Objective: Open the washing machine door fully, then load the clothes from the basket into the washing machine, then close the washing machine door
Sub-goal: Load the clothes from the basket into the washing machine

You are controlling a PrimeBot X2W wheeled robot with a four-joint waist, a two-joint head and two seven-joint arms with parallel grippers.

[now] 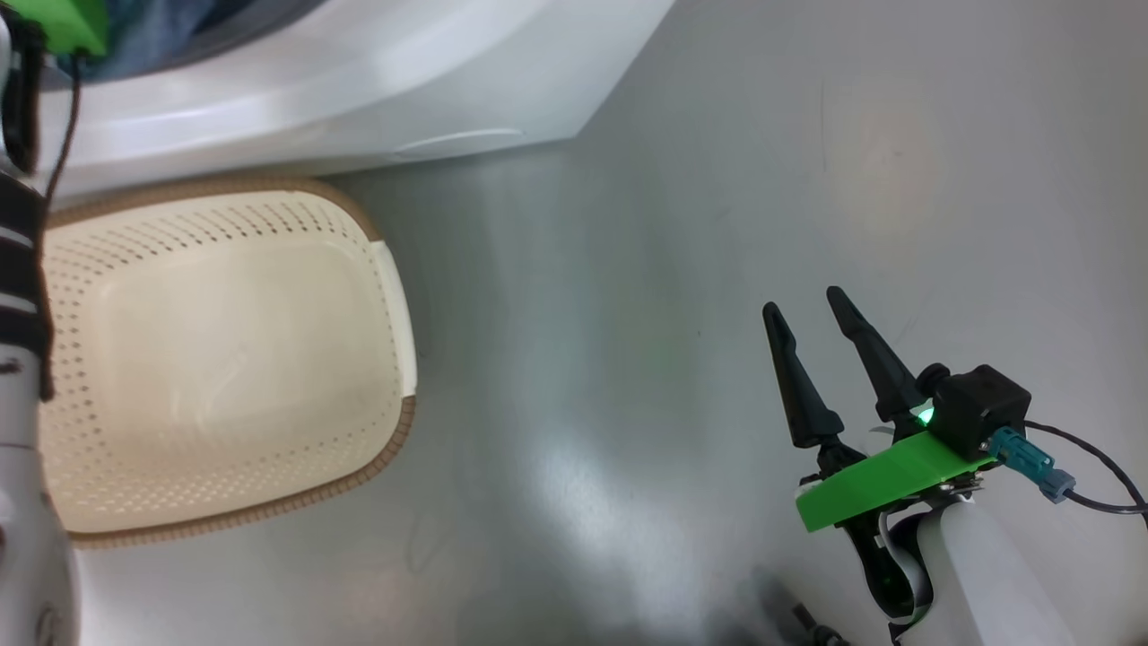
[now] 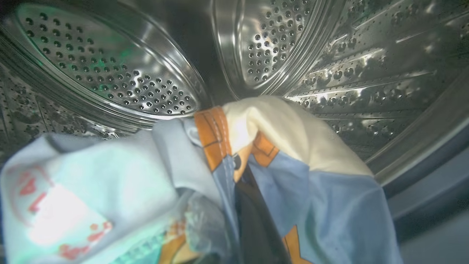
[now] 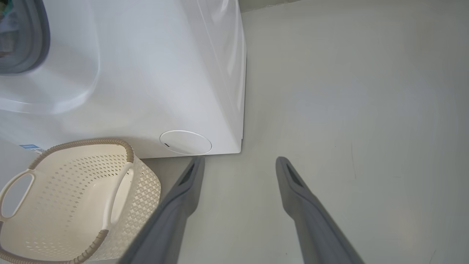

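The clothes [image 2: 322, 205] are inside the washing machine [image 1: 359, 90]: light-blue fabric with a cream patch and orange-brown print, bunched up against the perforated steel drum [image 2: 110, 73]. The left gripper [image 2: 249, 198] is in there with them, clenched on the cloth, one dark finger showing where the folds close around it. From the head view, a strip of blue cloth shows in the machine's opening at the top left. Just below the machine's front, the basket [image 1: 224, 186] sits on the floor [image 1: 717, 179], its cream perforated walls and brown rim facing the camera. In the right wrist view the round filter cap [image 3: 185, 142] is low on the front, near the basket's white handle. Well off to the side, the right gripper [image 1: 804, 301] hangs over the grey floor, fingers spread wide, grasping nothing.
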